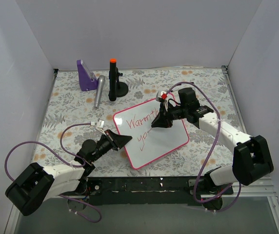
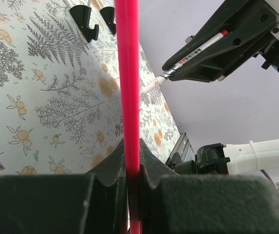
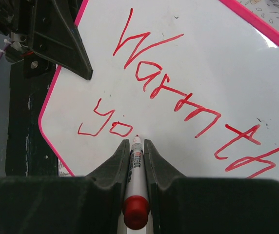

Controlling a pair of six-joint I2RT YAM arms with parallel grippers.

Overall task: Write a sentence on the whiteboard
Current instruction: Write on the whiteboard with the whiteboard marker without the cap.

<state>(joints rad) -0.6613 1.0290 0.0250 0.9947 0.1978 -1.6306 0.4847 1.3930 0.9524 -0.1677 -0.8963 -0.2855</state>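
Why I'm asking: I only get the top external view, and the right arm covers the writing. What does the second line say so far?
Observer: The right wrist view shows the sentence as "Warmth" above "yo".
Operator: Where is the tip now?
Observer: The marker, clamped in the right gripper, points just right of the "o"; I cannot confirm contact.
Operator: And the other arm, is it holding anything?
Observer: Yes; the left wrist view shows the left gripper shut on the whiteboard's pink frame.
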